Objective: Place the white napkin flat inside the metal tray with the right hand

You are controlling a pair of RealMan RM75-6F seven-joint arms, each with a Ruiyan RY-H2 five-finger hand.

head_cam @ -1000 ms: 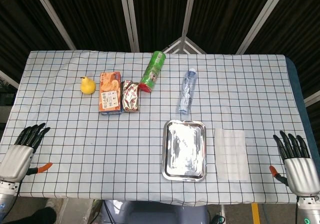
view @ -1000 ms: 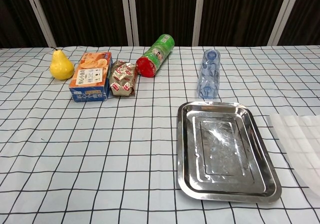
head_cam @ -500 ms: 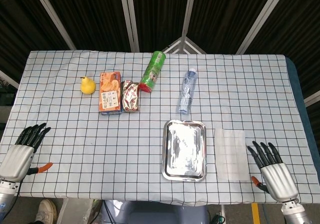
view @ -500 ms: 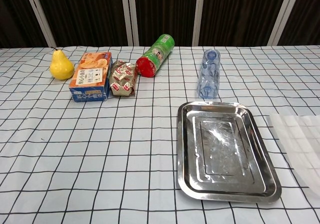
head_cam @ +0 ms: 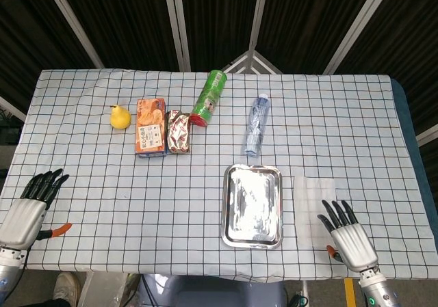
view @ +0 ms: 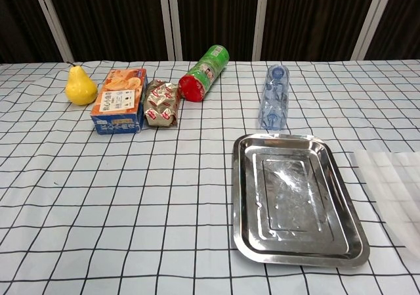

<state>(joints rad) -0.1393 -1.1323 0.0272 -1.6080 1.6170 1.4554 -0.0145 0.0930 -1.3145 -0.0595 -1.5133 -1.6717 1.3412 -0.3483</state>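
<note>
The white napkin (head_cam: 313, 201) lies flat on the checked cloth just right of the metal tray (head_cam: 252, 238), which holds nothing. In the chest view the napkin (view: 392, 184) runs off the right edge beside the tray (view: 245, 196). My right hand (head_cam: 348, 235) hovers at the napkin's near right corner, fingers spread and pointing away from me, holding nothing. My left hand (head_cam: 31, 206) hovers over the table's near left corner, fingers apart and empty. Neither hand shows in the chest view.
Behind the tray lies a clear water bottle (head_cam: 256, 124). Further left are a green chip can (head_cam: 210, 98), a foil snack pack (head_cam: 179, 132), an orange cracker box (head_cam: 151, 126) and a yellow pear (head_cam: 120, 117).
My right hand has moved left from over the table's near right corner to the napkin's near right corner. The left hand and all objects stay put.
</note>
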